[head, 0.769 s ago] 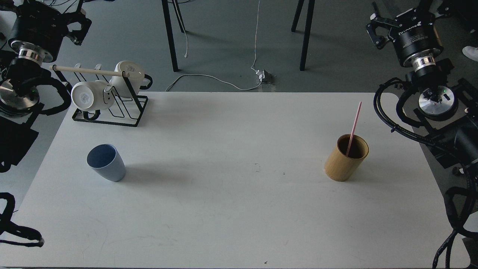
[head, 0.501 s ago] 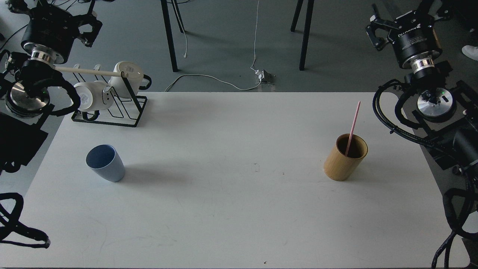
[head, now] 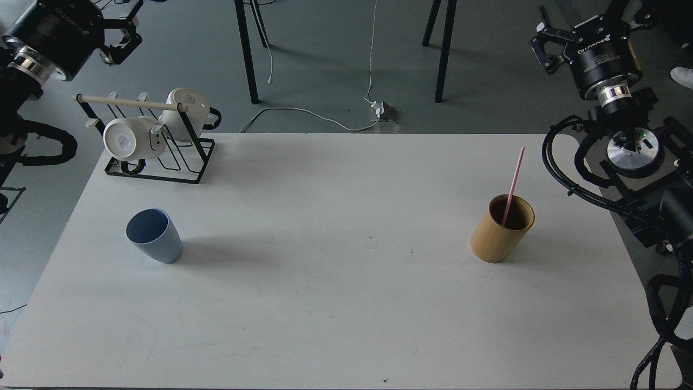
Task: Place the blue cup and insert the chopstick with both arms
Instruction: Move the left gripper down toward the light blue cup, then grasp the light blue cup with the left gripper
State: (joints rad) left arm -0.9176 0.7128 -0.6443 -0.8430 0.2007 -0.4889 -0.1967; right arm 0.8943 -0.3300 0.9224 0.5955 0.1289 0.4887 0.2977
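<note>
The blue cup [head: 154,236] stands upright on the left part of the white table [head: 335,303]. The pink chopstick [head: 513,181] leans in the tan bamboo holder [head: 502,229] on the right part of the table. My left gripper [head: 123,21] is at the top left, over the floor behind the mug rack and far from the cup. Its fingers are spread and empty, partly cut by the top edge. My right gripper [head: 587,19] is at the top right, over the floor beyond the table's corner. It is open, empty and well away from the chopstick.
A black wire mug rack [head: 157,162] with a pale wooden rod [head: 127,103] and two white mugs [head: 130,138] stands at the table's back left corner. Chair legs and a white cable [head: 303,114] lie on the floor behind the table.
</note>
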